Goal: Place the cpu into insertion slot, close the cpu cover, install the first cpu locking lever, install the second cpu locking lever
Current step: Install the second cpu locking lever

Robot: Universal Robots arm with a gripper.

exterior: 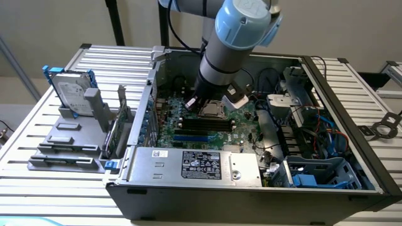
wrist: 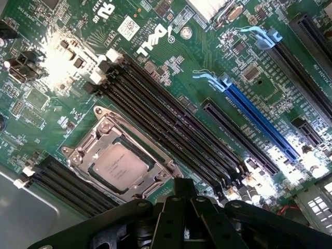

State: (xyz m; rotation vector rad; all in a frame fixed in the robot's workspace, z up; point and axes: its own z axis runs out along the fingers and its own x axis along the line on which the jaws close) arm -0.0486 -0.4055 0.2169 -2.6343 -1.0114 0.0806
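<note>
The claw (wrist: 182, 193) is pinched fully shut with nothing in it, hovering just off the socket's edge. In the wrist view the cpu (wrist: 120, 167) sits flat in its slot on the green board (wrist: 155, 36), and the cpu cover (wrist: 98, 136) lies down around it, framing the silvery top. From the exterior view the arm (exterior: 229, 52) reaches down into the open computer case (exterior: 251, 200), with the socket (exterior: 212, 109) at about five o'clock from the wrist. That chip looks light, rigid and delicate; edges only. The cover is thin, stiff metal, best pressed at its rim.
</note>
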